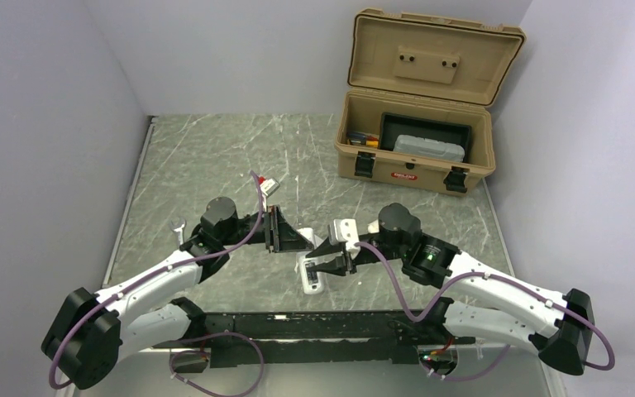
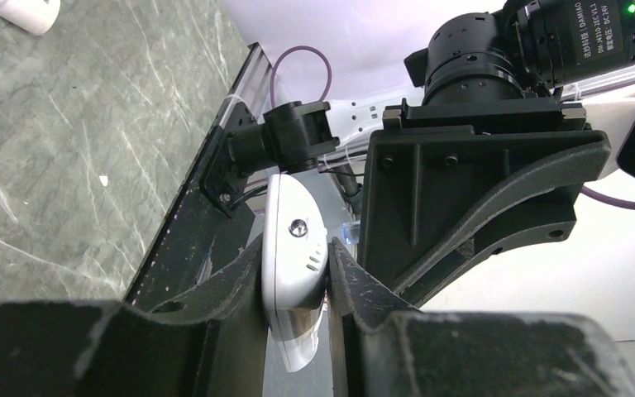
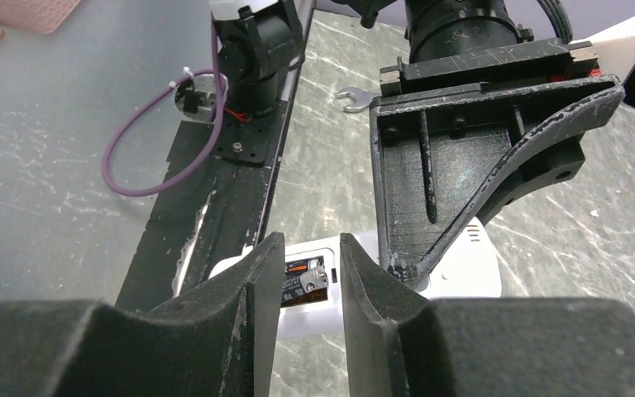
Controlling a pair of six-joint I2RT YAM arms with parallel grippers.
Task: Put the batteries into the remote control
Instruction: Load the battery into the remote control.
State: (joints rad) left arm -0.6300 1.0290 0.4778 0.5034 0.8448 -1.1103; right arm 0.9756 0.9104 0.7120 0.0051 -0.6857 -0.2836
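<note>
**Two cells showing in the bay, the rest unsettled**

From above, the remote control (image 1: 312, 277) is held above the table just beyond the arms' base rail, and both arms meet over it. The left gripper (image 1: 298, 242) is at its far end and the right gripper (image 1: 331, 263) at its right side. Well beyond the remote control, to the right, stands a tan case (image 1: 417, 169) with its lid thrown back. Inside it are a grey box (image 1: 430, 149) in a black tray and, in the left compartment, a few coloured things (image 1: 362, 141) too small to name.

In the left wrist view, the left gripper's fingers (image 2: 240, 285) are clamped on either side of the remote control, holding it firm.

In the right wrist view, the back of the remote control is open and two batteries lie in the bay. The right gripper's jaws stand a little apart, straddling that bay. Whether the tips pinch a cell or only flank it, I cannot tell.

To my eye the loading is under way, with two cells in or going in. I see a second cell beside the first, and the bay has no cover on it.
</note>
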